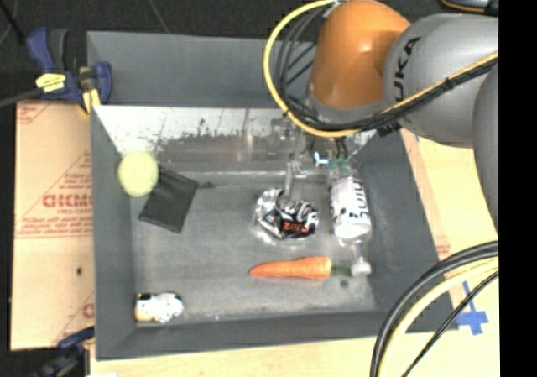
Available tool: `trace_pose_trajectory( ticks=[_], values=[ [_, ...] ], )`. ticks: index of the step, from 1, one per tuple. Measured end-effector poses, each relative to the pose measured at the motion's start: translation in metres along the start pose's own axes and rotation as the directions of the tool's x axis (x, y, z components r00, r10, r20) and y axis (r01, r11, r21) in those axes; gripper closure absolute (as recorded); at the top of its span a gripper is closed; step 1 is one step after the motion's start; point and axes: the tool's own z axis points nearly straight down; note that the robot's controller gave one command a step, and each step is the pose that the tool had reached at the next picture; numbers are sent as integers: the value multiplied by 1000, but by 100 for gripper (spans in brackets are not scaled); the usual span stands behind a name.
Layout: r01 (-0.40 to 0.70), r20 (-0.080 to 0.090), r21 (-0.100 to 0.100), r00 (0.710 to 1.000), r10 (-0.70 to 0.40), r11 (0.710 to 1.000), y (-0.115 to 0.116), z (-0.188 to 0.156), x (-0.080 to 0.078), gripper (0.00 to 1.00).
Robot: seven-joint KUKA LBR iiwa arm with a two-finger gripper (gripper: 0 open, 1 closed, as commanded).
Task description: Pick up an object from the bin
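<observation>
The grey metal bin (pixel 113 224) is the largest thing here, its floor scattered with a few loose items; the robot arm (pixel 436 73), with its orange cover, reaches over the bin's far wall and hangs above and behind a crumpled foil wrapper (pixel 285 217); the claw (pixel 294 186) comes down right over that wrapper's far edge, seemingly touching it, and I cannot tell whether it is open, closed or gripping anything; the wrapper, silvery with black and red print, lies near the middle of the floor; a clear plastic bottle (pixel 350 209) with a white label lies just to the right of the wrapper, its cap end toward the near wall; an orange carrot (pixel 293 269) lies on its side just in front of the wrapper; a black square pad (pixel 169 200) lies well to the wrapper's left; a yellow-green ball (pixel 138 174) sits farther left, beside the pad; a small white, black and yellow item (pixel 159 307) lies far to the wrapper's front left.
</observation>
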Motion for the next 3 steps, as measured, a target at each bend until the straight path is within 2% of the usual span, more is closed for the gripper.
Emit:
trace_pose_trajectory(
  ticks=[1,2,3],
  values=[
    [0,0,0,1000,0,1000,0,0,0,0],
    [7,9,1,1000,-7,1000,-25,44,10,0],
    [-59,3,0,998,59,998,-28,87,48,0]
  ],
)
